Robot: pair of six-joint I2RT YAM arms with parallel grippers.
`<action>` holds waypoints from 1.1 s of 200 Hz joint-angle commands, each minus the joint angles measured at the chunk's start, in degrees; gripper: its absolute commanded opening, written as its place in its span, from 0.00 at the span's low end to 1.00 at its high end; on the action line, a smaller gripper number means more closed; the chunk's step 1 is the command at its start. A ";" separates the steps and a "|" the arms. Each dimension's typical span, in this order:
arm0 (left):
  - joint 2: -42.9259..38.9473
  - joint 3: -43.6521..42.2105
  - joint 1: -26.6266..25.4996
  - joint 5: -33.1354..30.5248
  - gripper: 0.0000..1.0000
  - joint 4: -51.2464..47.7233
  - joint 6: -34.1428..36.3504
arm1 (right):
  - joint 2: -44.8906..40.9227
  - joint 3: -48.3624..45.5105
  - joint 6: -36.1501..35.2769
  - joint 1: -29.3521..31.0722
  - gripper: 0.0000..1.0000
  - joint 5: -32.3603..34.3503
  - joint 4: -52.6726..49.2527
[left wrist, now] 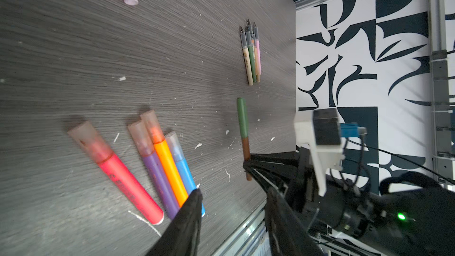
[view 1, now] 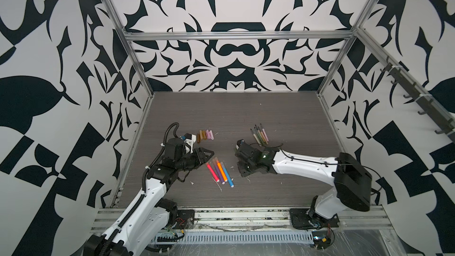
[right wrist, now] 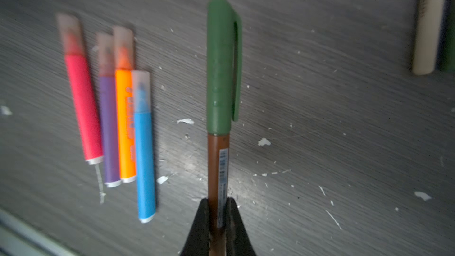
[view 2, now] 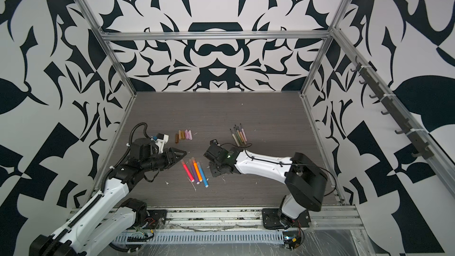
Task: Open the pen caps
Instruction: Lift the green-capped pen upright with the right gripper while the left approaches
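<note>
Right end effector (right wrist: 218, 203) clenches a brown pen (right wrist: 216, 163), green cap (right wrist: 221, 65) on; left end effector (left wrist: 232, 192) gapes empty; counter (view 1: 234, 109) lies open toward twelve o'clock.

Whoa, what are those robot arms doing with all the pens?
They are pulling caps off pens. The right gripper is pinching a brown pen that has a green cap on it. The left gripper is open and empty, close by. Four thick pens lie capped between the arms. Farther back, loose caps sit in a row and uncapped thin pens lie in a bunch.
</note>
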 commanded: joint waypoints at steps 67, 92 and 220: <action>6.32 10.03 -0.48 -0.35 0.47 -4.95 3.36 | -12.33 -4.27 3.66 -0.05 0.02 1.80 1.03; 7.85 12.93 -0.48 -2.88 0.49 -7.01 5.28 | -15.56 -5.40 2.24 -0.23 0.00 4.03 -1.10; 24.70 23.78 -0.46 -3.84 0.47 10.60 6.13 | 2.40 12.60 -11.75 -12.14 0.00 -5.12 -3.90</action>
